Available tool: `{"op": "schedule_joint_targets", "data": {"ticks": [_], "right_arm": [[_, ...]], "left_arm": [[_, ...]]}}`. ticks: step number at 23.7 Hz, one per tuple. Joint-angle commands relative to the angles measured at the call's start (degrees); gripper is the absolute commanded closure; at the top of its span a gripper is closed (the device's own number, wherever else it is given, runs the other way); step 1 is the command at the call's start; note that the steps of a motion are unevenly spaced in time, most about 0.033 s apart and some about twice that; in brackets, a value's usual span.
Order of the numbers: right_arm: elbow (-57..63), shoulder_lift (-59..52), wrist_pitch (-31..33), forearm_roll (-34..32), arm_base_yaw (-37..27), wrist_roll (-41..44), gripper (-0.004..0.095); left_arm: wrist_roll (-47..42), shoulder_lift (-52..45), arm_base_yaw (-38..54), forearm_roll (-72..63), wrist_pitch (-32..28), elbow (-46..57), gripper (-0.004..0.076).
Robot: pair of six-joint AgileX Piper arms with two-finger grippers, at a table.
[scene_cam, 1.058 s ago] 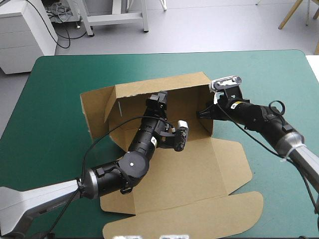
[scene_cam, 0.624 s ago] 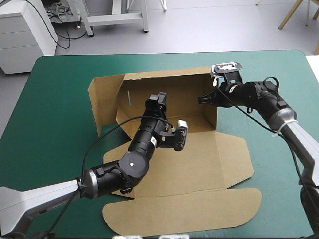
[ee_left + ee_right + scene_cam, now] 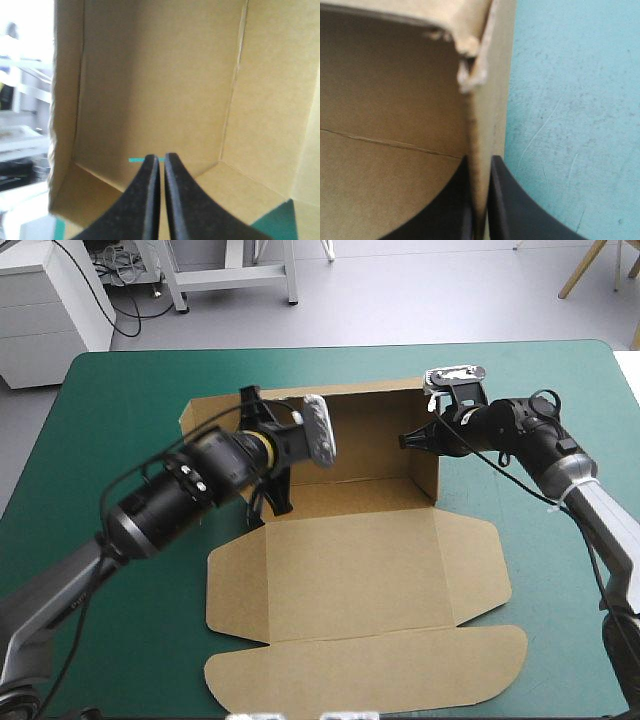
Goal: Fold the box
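Teal-green cover (image 3: 120,390) bare around box (image 3: 360,570) — right gripper (image 3: 480,167) pinches wall-edge (left gripper (image 3: 162,159) closed).

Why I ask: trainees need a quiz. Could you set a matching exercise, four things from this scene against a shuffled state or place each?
Things:
1 left claw
2 right claw
3 rounded flap
4 far wall

States:
A lies flat on the teal-green cover
B stands upright
C shut on the right wall
D shut, empty, facing an inner corner

Pairs: 1-D, 2-C, 3-A, 4-B.
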Motion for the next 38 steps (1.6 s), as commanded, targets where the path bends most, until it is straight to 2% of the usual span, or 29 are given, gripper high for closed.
{"op": "schedule_joint_targets", "data": {"ticks": [1,4,8,15,21,26,29,30,32,35,38], "right_arm": [[-2.3,-2.3,-2.3,1.2,-0.3,0.7,0.0916],[-2.3,-2.3,-0.8,1.2,-0.3,0.7,0.0915],[-2.3,-2.3,-0.1,1.2,-0.3,0.7,0.0917],[-2.3,-2.3,1.2,1.2,-0.3,0.7,0.0916],[-2.9,-2.3,3.8,1.2,-0.3,1.8,0.0916],[-7.0,-2.0,8.7,1.0,-0.3,3.8,0.0914],[-12.6,-0.7,15.4,1.0,-0.3,5.5,0.0914],[-16.1,0.6,21.7,1.0,-0.3,6.6,0.0914],[-20.0,3.2,29.0,0.7,-0.3,8.0,0.0914],[-19.9,4.1,29.0,0.0,-0.3,9.0,0.0914],[-18.8,4.5,29.0,-4.3,-0.3,10.2,0.0914]], "left_arm": [[6.8,-2.3,11.0,-17.5,5.8,-10.7,0.071],[4.1,-2.3,29.0,-34.1,8.9,-15.1,0.071],[2.4,-1.5,52.3,-55.0,12.3,-12.5,0.071],[2.4,-1.2,69.6,-70.1,11.5,-1.1,0.071],[-1.8,-1.2,76.1,-72.5,5.9,9.3,0.071],[-2.9,-1.2,76.4,-72.6,3.8,12.1,0.071],[-2.9,-1.2,76.4,-72.7,3.5,12.1,0.071],[-3.0,-1.2,76.4,-72.7,3.5,12.1,0.071],[-3.4,-1.2,76.4,-72.7,3.4,12.1,0.071],[-3.5,-1.2,76.4,-72.4,3.3,12.1,0.071],[-3.8,-1.2,76.4,-72.1,3.1,12.1,0.071]]}}
